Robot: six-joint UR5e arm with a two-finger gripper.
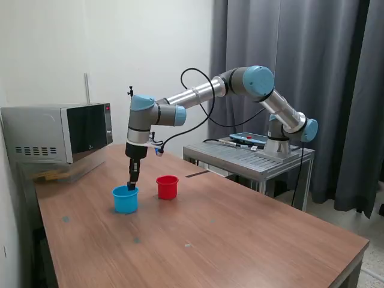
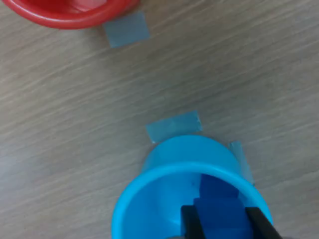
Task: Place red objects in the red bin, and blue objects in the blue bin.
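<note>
Gripper (image 2: pixel 222 219) held 1 blue cube (image 2: pixel 219 214) closed between its fingers, directly above the blue cup (image 2: pixel 149 199) mouth; another cube (image 2: pixel 217 185) lay inside.

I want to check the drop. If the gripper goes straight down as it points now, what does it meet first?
Probably the inside of the blue cup. The gripper, holding a dark-blue cube, points into its opening, where another blue cube seems to lie.
</note>
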